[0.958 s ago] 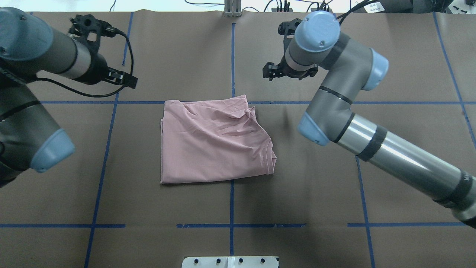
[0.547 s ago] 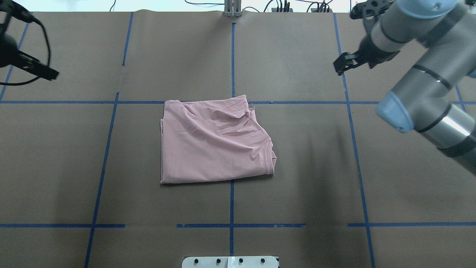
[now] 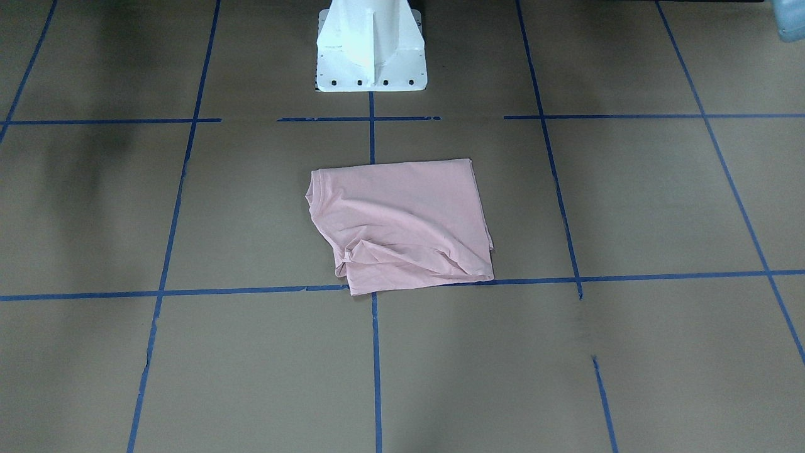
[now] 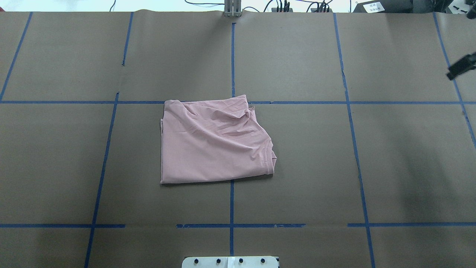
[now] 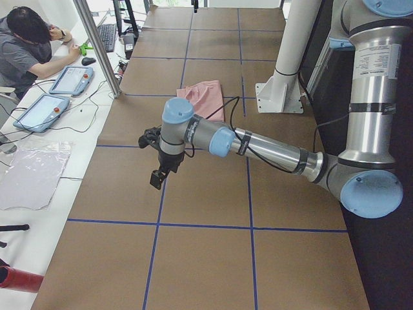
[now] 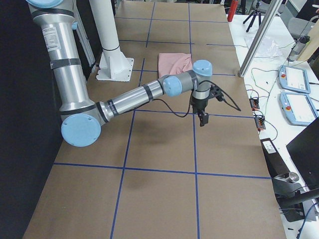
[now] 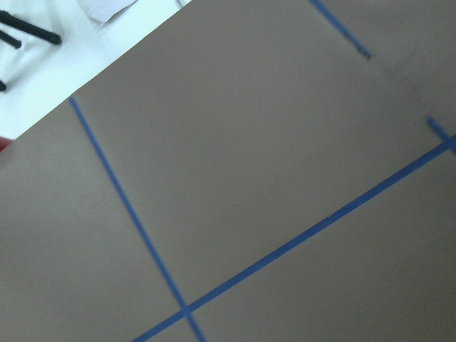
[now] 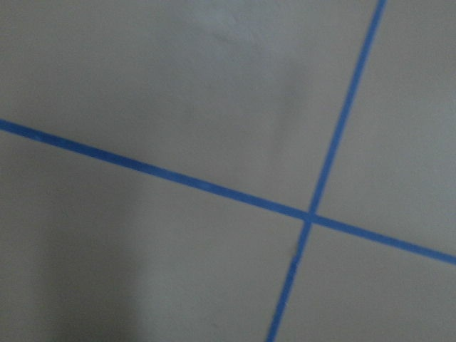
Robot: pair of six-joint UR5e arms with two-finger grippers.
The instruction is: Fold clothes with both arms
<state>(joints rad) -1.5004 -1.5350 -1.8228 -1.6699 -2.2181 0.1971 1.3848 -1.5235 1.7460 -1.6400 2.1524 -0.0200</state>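
Black left tool (image 5: 157, 177), right tool (image 6: 202, 118), both empty

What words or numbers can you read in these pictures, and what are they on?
None can be read.
White label, top right of the overhead view: too small.
On the left arm, a sticker: too small.
On the right arm, a sticker: too small.
T-shirt: no print showing.
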